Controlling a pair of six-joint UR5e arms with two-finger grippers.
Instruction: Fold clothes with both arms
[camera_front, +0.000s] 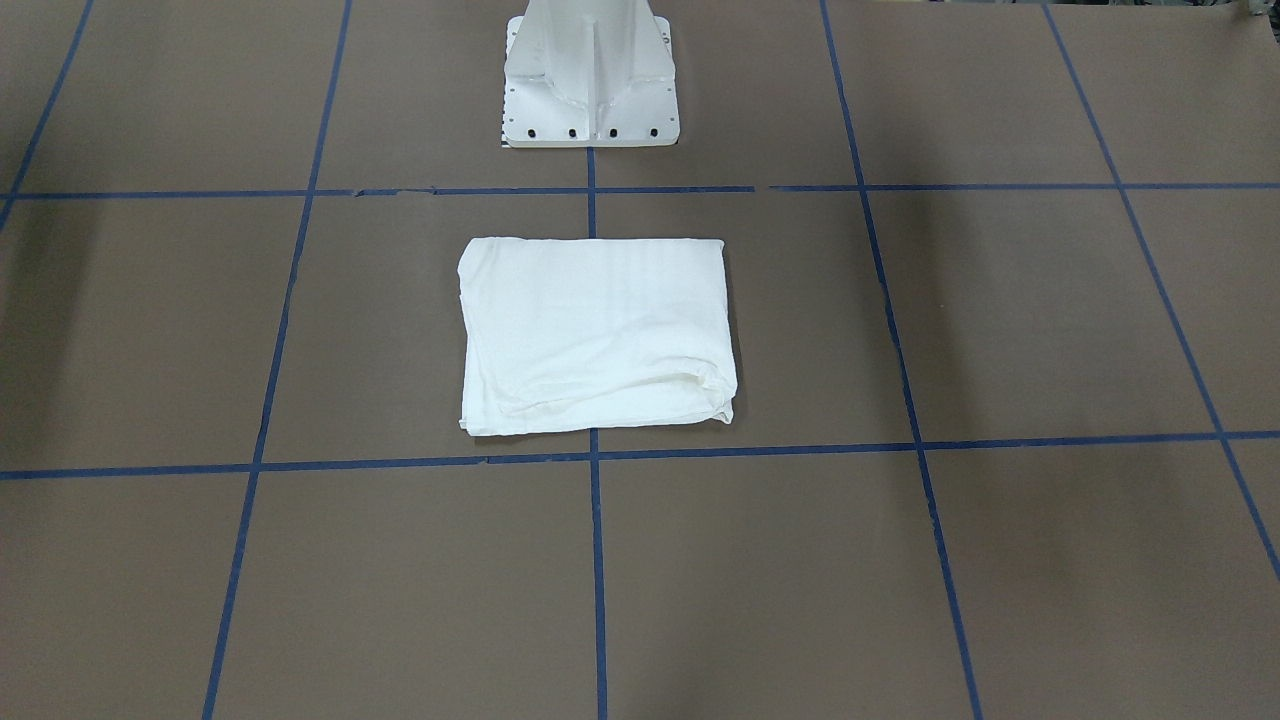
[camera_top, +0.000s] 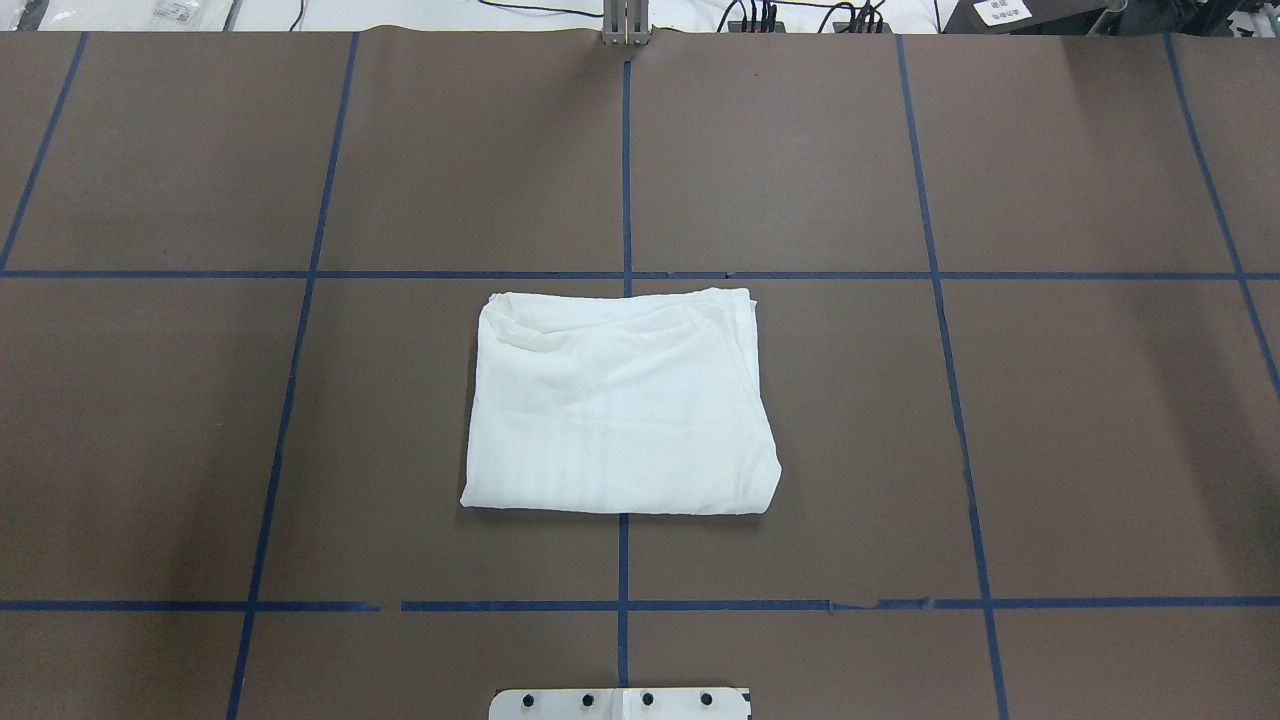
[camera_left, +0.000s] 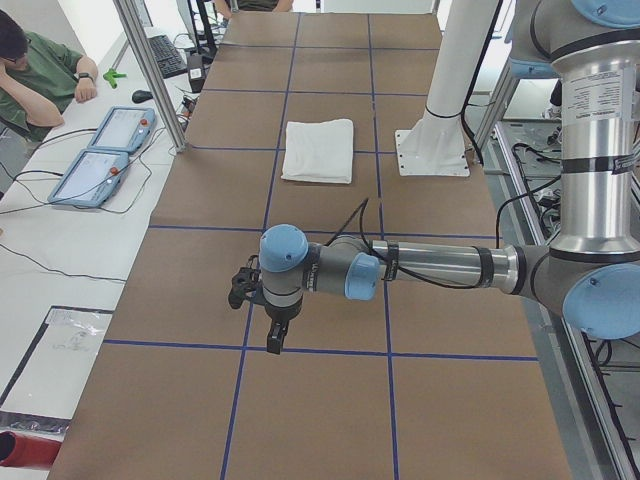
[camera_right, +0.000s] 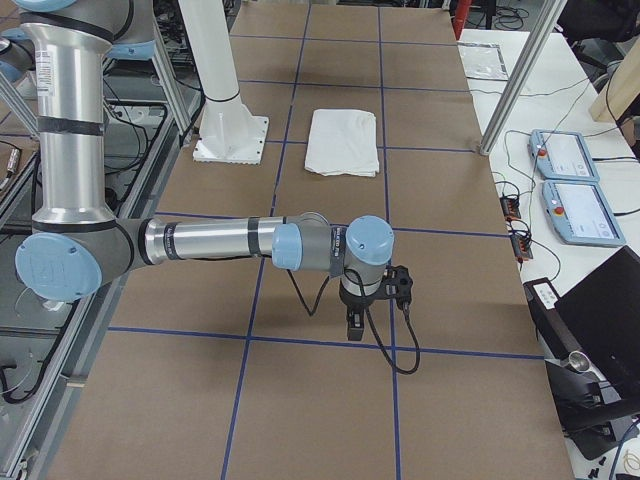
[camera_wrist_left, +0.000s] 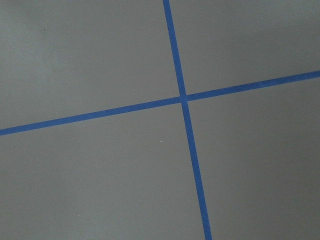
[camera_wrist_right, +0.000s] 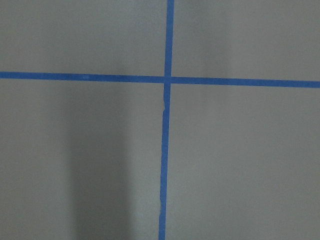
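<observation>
Both the front-facing and overhead views are leaving the arms out. Of the robot, they are showing only the white pedestal base (camera_front: 590, 80), and the frame edge is cutting it off.

The left gripper (camera_left: 273, 342) is appearing only in the view from the table's left end. It is hanging at the tip of the left arm (camera_left: 430, 265), fingers pointing down over the table. From that angle I cannot tell whether its claw is spread or closed. The right gripper (camera_right: 354, 326) is likewise showing only from the right end, hanging from the right arm (camera_right: 210, 240), and its claw state is equally impossible to judge. Each wrist camera is taking in only the flat covering and a crossing of blue tape (camera_wrist_left: 183, 97).

The white shirt (camera_top: 620, 400) is lying folded into a rough rectangle mid-table, near the pedestal base and straddling the central tape line, well apart from both grippers. Its plain side is facing up. Faint bands are showing through near the robot-side edge, too dim to make out. The far corner on the robot's left is bunching into wrinkles.

Brown paper (camera_top: 1050, 420) is covering the table, with the tape dividing it into a grid. A person in a green top (camera_left: 40, 70) is sitting at a white side bench. Two teach pendants (camera_left: 100, 160) are lying on that bench, near an aluminium post (camera_left: 150, 70).
</observation>
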